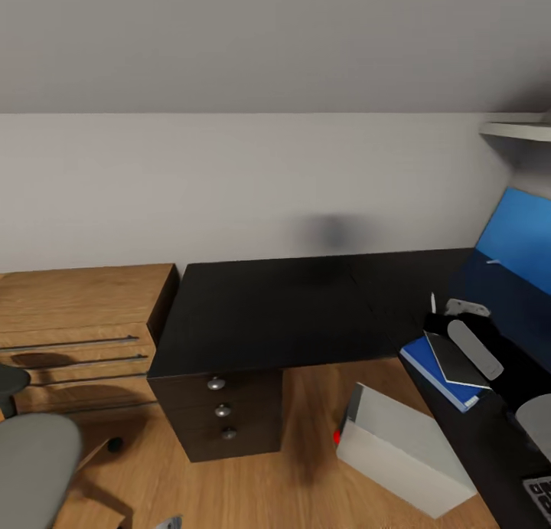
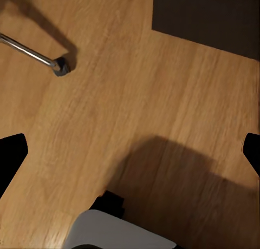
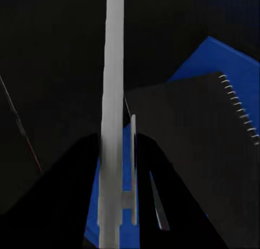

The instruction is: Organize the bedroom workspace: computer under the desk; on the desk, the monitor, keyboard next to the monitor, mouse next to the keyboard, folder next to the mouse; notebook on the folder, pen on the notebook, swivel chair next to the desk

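Right fingers pinch pen above folder.

on the table, at its right wing, the notebook lies on the folder, with the monitor behind them. the computer sits on the floor under that wing, right of the drawers. the swivel chair stands at the far left, before the oak chest.
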{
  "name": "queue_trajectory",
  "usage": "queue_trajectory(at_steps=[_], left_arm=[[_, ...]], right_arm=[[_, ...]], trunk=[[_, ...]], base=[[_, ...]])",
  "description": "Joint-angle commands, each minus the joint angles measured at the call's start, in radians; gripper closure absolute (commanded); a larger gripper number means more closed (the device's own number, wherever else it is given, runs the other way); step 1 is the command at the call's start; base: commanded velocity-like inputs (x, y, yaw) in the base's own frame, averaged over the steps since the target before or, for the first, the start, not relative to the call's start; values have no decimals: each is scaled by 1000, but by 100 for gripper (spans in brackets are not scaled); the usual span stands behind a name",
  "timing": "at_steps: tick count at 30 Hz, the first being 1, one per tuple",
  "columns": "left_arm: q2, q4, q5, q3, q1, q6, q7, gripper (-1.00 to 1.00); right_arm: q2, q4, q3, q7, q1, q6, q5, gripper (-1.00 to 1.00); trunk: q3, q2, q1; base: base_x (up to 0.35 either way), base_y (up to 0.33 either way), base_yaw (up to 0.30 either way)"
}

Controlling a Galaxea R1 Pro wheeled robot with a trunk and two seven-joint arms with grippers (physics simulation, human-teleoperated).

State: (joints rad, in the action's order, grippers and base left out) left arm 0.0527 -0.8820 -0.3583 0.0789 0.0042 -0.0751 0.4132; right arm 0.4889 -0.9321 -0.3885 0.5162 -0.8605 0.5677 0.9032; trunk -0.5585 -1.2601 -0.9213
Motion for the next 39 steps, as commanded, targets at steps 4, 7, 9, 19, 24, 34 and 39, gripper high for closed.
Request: queue_trajectory(at_steps=[4,7,9,19,24,34,39], left_arm=[[-1,-3,-7,2,0,-5,8,-100],[-1,-3,-7,2,0,-5,9,-100],[-1,-3,-7,2,0,-5,8,-100],[-2,-8,-8,2,0,10,4,-100],[-2,-8,-8,2,0,44,0,-100],[-2,-8,-8,2,0,52,-1,-100],[-3,-8,-8,2,0,52,-1,-100]], right_arm=[[-3,17,-6,9,-2,1,-56,100],[-4,23,-11,9,-2,2,-67,100],[-5,25,-14,9,-2,4,-79,100],[-28,76,-23,3,-2,10,-110,100],[-33,87,-23,1,-2,11,-113,100],[-35,173,-21,-1,-4,11,-113,100],[-35,197,-21,-2,-6,11,-113,100]], trunk=[[-1,-1,0],[-1,-1,0],[-1,-1,0],[-1,-1,0],[-1,-1,0],[-1,-1,0],[-1,-1,0]], base=[[0,0,-190],[0,0,-53],[0,0,-19],[0,0,-3],[0,0,0],[0,0,0],[0,0,0]])
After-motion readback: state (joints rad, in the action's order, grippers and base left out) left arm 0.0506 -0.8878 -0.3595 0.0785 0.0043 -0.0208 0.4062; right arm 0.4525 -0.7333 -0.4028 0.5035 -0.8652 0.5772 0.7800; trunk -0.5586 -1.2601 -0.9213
